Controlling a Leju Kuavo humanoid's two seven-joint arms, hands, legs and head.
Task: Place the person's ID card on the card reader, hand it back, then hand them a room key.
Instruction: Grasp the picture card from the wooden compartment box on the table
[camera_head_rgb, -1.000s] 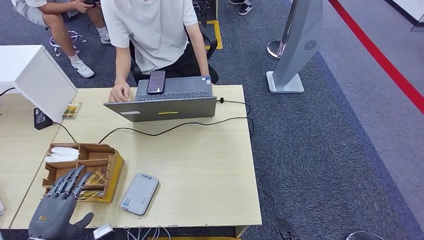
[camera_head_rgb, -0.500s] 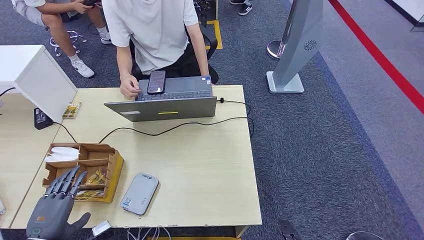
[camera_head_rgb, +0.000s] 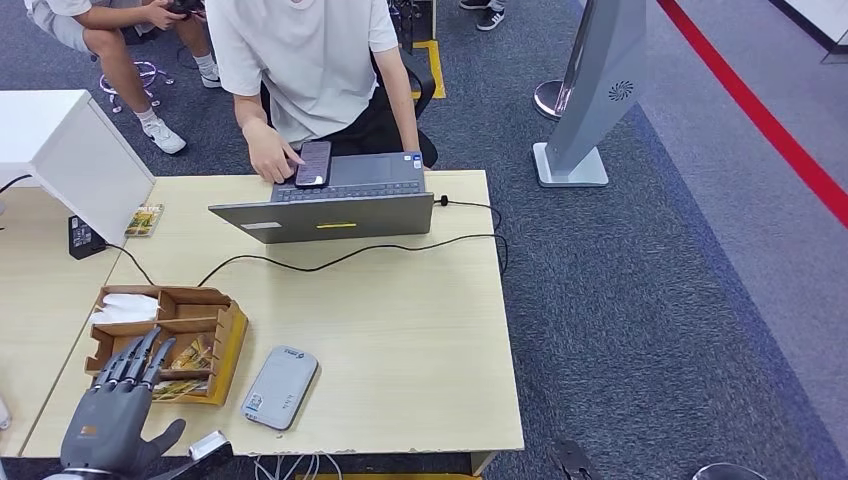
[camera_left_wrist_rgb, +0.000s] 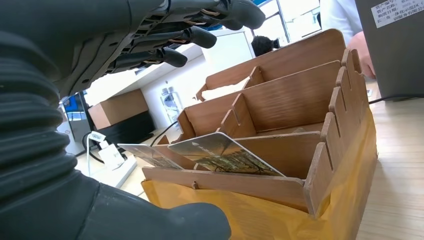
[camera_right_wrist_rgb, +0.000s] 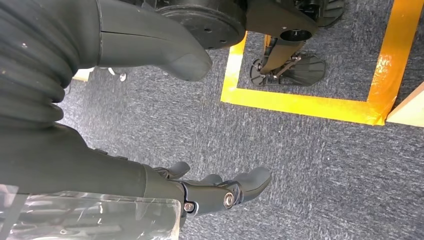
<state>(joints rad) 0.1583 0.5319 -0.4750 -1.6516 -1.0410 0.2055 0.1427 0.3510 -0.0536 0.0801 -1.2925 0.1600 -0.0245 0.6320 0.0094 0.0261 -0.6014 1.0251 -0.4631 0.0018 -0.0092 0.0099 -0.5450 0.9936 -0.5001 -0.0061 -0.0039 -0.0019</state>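
Cards (camera_left_wrist_rgb: 220, 155) in the wooden box (camera_head_rgb: 226, 345) looked thin, stiff, slick; pinch an upper edge. Left hand (camera_head_rgb: 112, 412) hovered spread, empty.

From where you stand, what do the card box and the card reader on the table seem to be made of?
The card box looks like thin plywood or fibreboard: brown grain, notched dividers slotted together, matte finish, with a yellow wrap on its outer side. The card reader seems grey plastic, smooth with rounded corners and printed labels; metal cannot be ruled out.
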